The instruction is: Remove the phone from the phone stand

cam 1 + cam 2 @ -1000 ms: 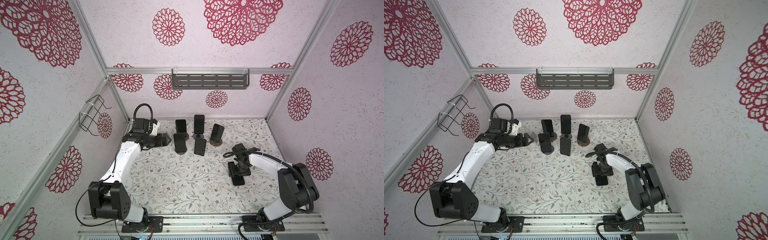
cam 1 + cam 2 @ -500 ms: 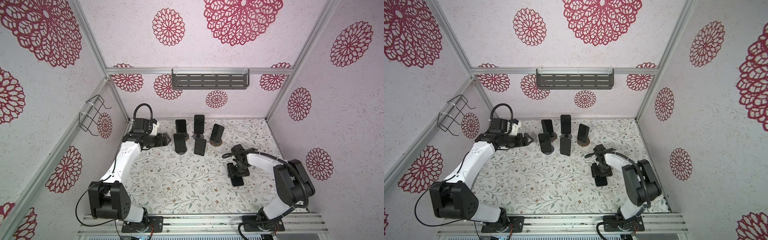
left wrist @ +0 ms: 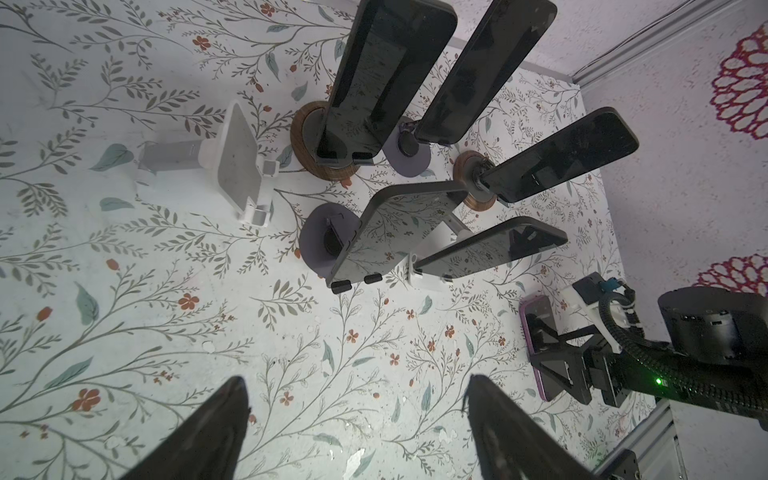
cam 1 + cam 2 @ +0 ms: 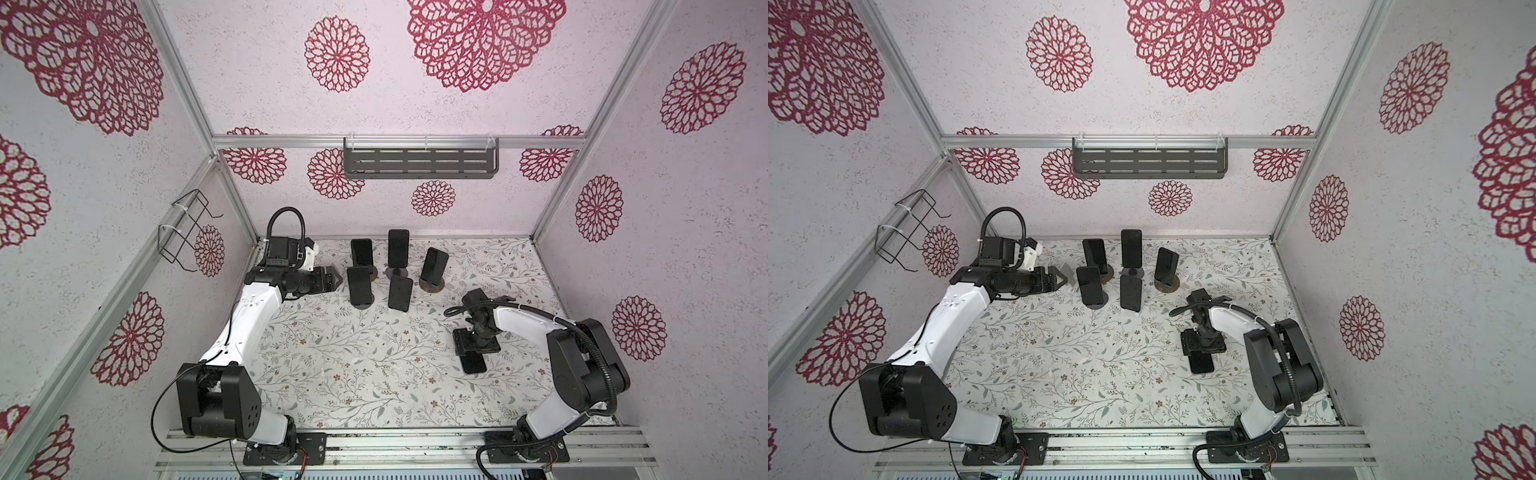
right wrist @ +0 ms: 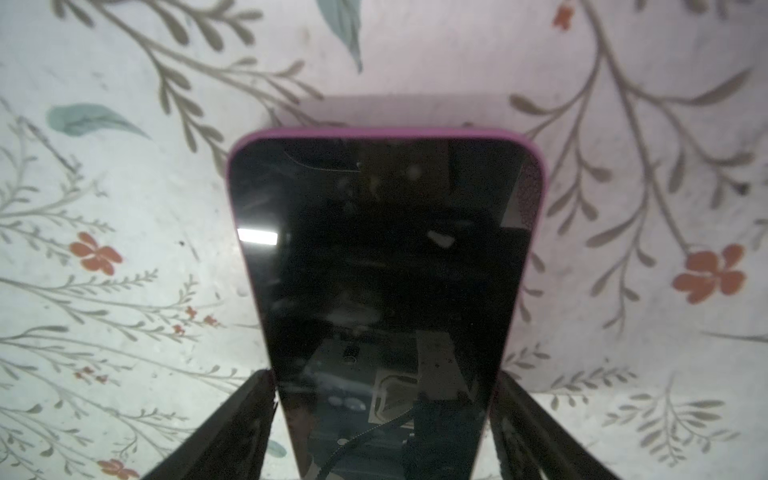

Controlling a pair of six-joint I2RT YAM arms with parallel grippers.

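The phone lies flat, screen up, on the floral table, right of centre in both top views and well apart from the cluster at the back. The right gripper hangs straight over it there and covers its upper half, so those views hide the grip.

The right wrist view supplies what they lack: a magenta case around a dark screen, with one black finger at each long edge near the bottom of the frame. The fingers sit right at the case. I cannot tell whether they press it or stand just clear.

The left wrist view adds a white stand in its upper left, its tilted plate bare. Right of it, four other phones lean on round-based holders and a fifth on another white stand. In a top view the bare white stand is only a pale sliver beside the left arm's tip.

The left gripper is spread wide at the bottom of its own view, with only tablecloth between the fingers. That view also catches the phone at its right edge, under the right gripper.

Against the frame a second before, the phone lies slightly further to the front left and the left arm is unchanged. The right arm's dark elbow block has drawn a touch leftward.
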